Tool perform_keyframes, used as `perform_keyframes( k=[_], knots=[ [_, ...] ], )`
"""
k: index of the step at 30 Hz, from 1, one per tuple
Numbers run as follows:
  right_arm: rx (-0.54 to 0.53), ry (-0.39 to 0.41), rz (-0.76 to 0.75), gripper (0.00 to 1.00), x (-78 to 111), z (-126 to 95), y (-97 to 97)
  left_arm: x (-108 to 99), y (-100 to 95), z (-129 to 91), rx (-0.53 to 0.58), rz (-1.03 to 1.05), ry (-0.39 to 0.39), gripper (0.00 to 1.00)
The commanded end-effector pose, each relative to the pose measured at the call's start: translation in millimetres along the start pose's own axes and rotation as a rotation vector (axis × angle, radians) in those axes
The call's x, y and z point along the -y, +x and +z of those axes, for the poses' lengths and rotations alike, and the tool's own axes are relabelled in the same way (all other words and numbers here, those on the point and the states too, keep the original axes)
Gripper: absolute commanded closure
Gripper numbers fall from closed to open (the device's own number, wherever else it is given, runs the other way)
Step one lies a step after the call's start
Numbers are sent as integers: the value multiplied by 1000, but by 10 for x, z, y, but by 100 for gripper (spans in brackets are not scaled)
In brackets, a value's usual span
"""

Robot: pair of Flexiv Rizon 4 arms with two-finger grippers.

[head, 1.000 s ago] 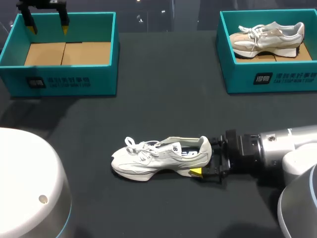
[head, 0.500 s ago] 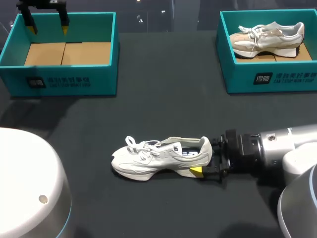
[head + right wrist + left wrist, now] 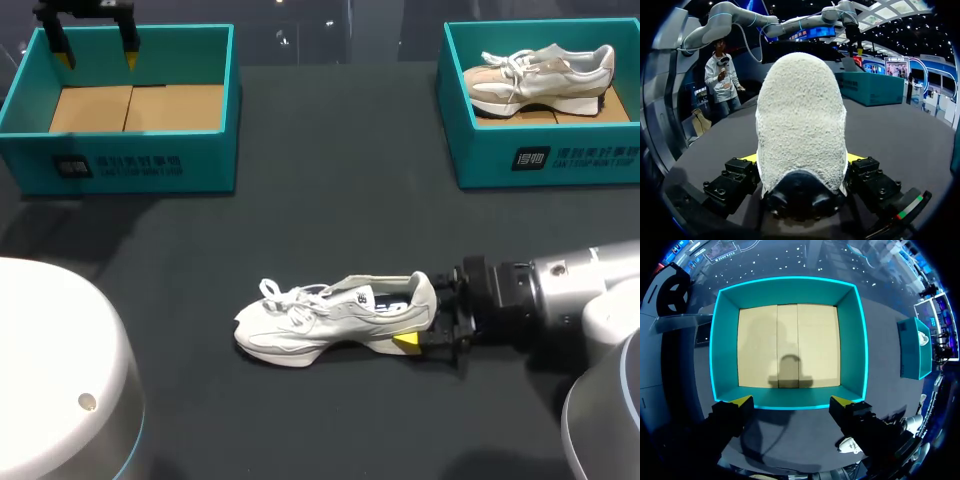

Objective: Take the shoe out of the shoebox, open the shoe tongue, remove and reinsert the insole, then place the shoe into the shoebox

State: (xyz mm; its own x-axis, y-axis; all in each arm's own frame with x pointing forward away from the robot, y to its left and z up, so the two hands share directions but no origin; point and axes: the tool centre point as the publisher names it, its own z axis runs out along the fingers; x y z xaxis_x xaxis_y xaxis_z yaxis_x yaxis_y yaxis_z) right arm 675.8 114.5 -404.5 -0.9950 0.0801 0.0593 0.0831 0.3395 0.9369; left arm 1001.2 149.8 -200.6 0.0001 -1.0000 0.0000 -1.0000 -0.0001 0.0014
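Shoe (image 3: 330,322), white with loose laces, sits on its sole on the dark table (image 3: 330,210) at the near middle, toe pointing left and heel to the right. The right gripper (image 3: 420,322) comes in low from the right and clamps the heel from both sides; in the right wrist view the fuzzy heel (image 3: 800,125) fills the space between the two fingers, both pressed against it. At the far left stands a teal shoebox (image 3: 130,165) with a bare cardboard floor. The left gripper (image 3: 96,52) hangs over its far wall, fingers spread wide with nothing between them, and the left wrist view looks straight down into the teal shoebox (image 3: 790,290). At the far right a second teal shoebox (image 3: 545,160) holds a pale shoe (image 3: 540,75), toe to the left
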Motion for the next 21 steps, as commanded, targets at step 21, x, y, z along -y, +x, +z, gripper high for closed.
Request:
perform_keyframes(
  k=[21],
  knots=[
    [-21, -4, 4, 100, 12, -22, -29, -5, -1, -3, 0, 0, 0, 0]
  ],
)
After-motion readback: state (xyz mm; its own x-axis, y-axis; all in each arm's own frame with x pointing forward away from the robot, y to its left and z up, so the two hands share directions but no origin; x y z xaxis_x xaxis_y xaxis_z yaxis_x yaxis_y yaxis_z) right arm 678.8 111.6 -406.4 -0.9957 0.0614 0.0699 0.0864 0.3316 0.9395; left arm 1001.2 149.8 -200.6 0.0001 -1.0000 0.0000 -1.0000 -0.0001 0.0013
